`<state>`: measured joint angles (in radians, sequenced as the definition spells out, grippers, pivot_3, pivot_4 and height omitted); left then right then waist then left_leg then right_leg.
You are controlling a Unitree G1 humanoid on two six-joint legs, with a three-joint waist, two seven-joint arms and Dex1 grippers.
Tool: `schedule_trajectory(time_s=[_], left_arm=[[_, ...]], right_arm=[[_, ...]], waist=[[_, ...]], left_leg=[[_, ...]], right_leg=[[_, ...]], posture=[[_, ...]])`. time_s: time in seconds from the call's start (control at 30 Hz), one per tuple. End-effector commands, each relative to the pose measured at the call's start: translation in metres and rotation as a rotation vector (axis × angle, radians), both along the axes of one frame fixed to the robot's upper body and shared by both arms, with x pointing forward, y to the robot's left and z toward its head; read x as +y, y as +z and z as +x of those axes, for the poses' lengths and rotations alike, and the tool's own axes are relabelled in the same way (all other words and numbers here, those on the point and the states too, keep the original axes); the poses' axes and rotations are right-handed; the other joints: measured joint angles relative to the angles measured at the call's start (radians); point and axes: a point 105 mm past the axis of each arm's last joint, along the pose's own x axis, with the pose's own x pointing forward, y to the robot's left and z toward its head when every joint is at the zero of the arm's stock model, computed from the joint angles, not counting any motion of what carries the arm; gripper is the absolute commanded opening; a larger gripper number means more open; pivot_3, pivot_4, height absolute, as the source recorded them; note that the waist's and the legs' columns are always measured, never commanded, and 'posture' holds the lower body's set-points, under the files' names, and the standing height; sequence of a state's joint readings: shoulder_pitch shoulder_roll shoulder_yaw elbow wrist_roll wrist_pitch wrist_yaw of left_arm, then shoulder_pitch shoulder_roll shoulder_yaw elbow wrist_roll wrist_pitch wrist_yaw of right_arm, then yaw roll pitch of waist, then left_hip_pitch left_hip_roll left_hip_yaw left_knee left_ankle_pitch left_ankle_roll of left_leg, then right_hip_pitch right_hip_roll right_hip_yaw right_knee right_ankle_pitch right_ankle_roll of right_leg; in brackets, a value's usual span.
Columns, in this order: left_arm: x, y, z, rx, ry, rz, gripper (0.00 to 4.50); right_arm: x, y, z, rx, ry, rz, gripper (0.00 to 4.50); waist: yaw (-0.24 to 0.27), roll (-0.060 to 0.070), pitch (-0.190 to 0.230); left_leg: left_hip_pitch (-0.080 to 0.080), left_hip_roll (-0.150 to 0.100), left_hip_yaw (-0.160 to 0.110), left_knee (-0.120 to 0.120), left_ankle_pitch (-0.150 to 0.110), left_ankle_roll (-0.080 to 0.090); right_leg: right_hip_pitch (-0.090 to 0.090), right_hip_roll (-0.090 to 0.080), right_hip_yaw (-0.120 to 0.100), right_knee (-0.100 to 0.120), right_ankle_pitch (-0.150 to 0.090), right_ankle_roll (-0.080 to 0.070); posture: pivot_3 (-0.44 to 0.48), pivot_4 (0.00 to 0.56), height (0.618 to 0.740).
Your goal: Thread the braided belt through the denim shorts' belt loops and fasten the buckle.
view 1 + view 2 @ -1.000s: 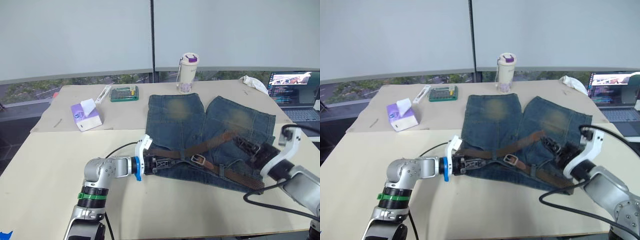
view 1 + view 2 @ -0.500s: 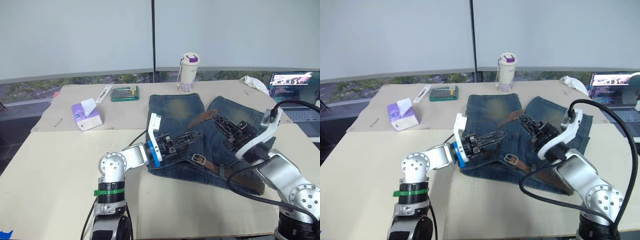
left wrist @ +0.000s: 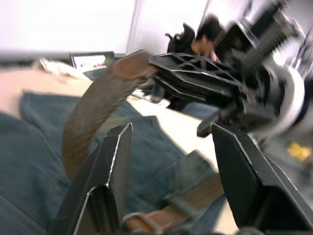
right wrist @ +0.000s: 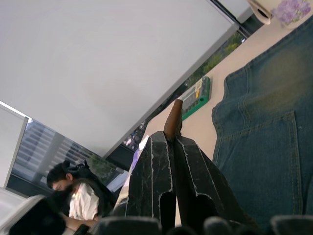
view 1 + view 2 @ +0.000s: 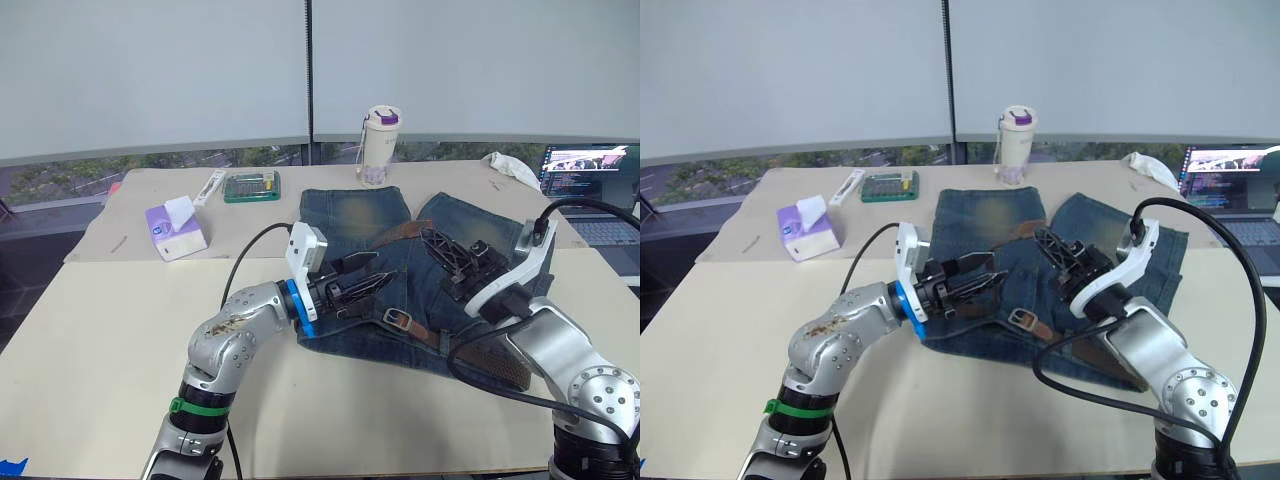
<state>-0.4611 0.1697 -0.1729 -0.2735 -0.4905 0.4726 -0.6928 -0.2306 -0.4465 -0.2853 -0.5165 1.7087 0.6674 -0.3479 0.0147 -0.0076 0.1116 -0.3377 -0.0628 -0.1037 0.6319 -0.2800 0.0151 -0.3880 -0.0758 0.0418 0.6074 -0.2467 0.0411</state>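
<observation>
Your braided belt [image 5: 440, 335] lies slantwise across the denim shorts [image 5: 400, 262] at the table's centre, its buckle [image 5: 398, 319] resting on the waistband toward 6 o'clock. The tapered end is lifted off the cloth because the right gripper [image 5: 1052, 245] is clamped on it, the tip poking out past its closed fingers [image 4: 161, 166]. You have the left gripper [image 5: 372, 284] hovering over the left leg, pointing toward 3 o'clock with its fingers [image 3: 105, 181] spread apart, seemingly ready to receive that tip. I can't make out the belt loops.

Toward 12 o'clock stands a tumbler [image 5: 377, 146]; toward 10 o'clock, a tissue pack [image 5: 174, 229] and green case [image 5: 250, 186]. The right arm's black cable [image 5: 1160, 330] arcs near the belt and may snag.
</observation>
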Motion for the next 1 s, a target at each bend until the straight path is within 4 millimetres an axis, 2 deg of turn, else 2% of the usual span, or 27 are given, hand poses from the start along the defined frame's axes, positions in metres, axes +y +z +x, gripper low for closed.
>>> schedule_trajectory(time_s=[0.03,0.1,0.23,0.4,0.5,0.67,0.7,0.83,0.87,0.9,0.93,1.0], left_arm=[[-0.007,0.0,0.008,-0.191,0.099,0.048,2.72],[-0.009,0.0,0.02,-0.267,0.188,0.06,2.72],[-0.011,-0.005,0.04,-0.285,0.302,0.025,2.72],[-0.02,-0.007,0.046,-0.328,0.282,0.023,2.72],[-0.019,-0.004,0.046,-0.334,0.285,-0.001,1.89],[-0.014,-0.005,0.044,-0.347,0.293,-0.009,0.22],[-0.013,-0.007,0.044,-0.349,0.295,0.002,0.05],[-0.009,-0.01,0.05,-0.311,0.326,0.014,0.05],[-0.008,-0.01,0.051,-0.314,0.328,0.016,0.01],[-0.004,-0.009,0.054,-0.276,0.338,-0.003,0.0],[0.0,-0.009,0.057,-0.227,0.339,-0.026,0.0],[0.007,-0.011,0.061,-0.156,0.342,-0.05,0.0]], right_arm=[[0.001,0.011,-0.002,-0.05,0.006,0.008,0.0],[0.003,0.012,-0.002,-0.056,0.015,0.006,0.0],[0.005,0.013,-0.002,-0.058,0.018,-0.002,0.0],[0.007,0.011,0.0,-0.055,0.016,-0.009,0.0],[0.008,0.011,0.001,-0.054,0.013,-0.008,0.0],[0.007,0.008,0.003,-0.048,0.008,-0.011,0.0],[0.007,0.007,0.003,-0.049,0.01,-0.016,0.0],[0.013,0.007,-0.004,-0.129,0.051,-0.129,0.0],[0.014,0.003,-0.004,-0.124,0.052,-0.161,0.38],[0.011,-0.011,-0.004,-0.114,0.032,-0.277,0.78],[0.005,-0.03,-0.001,-0.1,-0.008,-0.466,1.05],[-0.004,-0.056,-0.001,-0.133,-0.042,-0.767,1.74]], waist=[[0.001,0.0,0.0],[0.0,-0.001,0.0],[0.001,-0.002,0.001],[-0.002,-0.002,0.001],[-0.002,-0.002,0.001],[-0.002,-0.002,0.001],[-0.002,-0.002,0.001],[-0.002,-0.002,0.001],[-0.002,-0.002,0.001],[0.0,-0.002,0.001],[0.0,-0.002,0.001],[-0.001,-0.002,0.001]], left_leg=[[0.0,0.0,0.0,0.0,0.0,0.0],[0.0,0.0,0.0,0.0,0.0,0.0],[-0.001,0.0,0.0,0.0,0.0,0.001],[-0.001,0.0,0.0,0.0,0.0,0.001],[-0.001,0.0,0.0,0.0,0.0,0.001],[0.0,0.0,0.0,0.0,0.0,0.001],[0.0,0.0,0.0,0.0,0.0,0.001],[0.0,-0.001,0.0,0.0,0.0,0.001],[0.0,-0.001,0.0,0.001,0.0,0.001],[0.0,-0.001,0.0,0.001,0.0,0.001],[0.0,-0.001,0.0,0.001,0.0,0.002],[0.0,-0.002,0.0,0.001,0.0,0.002]], right_leg=[[0.0,0.0,0.0,0.0,0.0,0.0],[0.0,0.0,0.0,0.0,0.0,0.0],[0.0,0.0,0.0,0.0,0.0,0.0],[0.0,0.0,0.0,0.001,0.0,0.0],[0.0,0.0,0.0,0.001,0.0,0.0],[0.0,0.001,0.0,0.001,0.0,0.0],[0.0,0.0,0.0,0.002,0.0,0.0],[0.0,0.0,-0.001,0.002,0.0,0.001],[0.0,0.001,-0.001,0.002,0.0,0.001],[0.0,0.001,-0.001,0.002,0.0,0.001],[0.0,0.0,-0.002,0.001,0.0,0.001],[0.0,0.0,-0.002,0.002,-0.001,0.001]], posture=[[0.0,0.15,0.74],[0.0,0.15,0.74],[0.0,0.15,0.74],[0.0,0.15,0.74],[0.0,0.15,0.74],[0.0,0.15,0.74],[0.0,0.15,0.74],[0.0,0.15,0.74],[0.0,0.15,0.74],[0.0,0.15,0.74],[0.0,0.15,0.74],[0.0,0.15,0.74]])
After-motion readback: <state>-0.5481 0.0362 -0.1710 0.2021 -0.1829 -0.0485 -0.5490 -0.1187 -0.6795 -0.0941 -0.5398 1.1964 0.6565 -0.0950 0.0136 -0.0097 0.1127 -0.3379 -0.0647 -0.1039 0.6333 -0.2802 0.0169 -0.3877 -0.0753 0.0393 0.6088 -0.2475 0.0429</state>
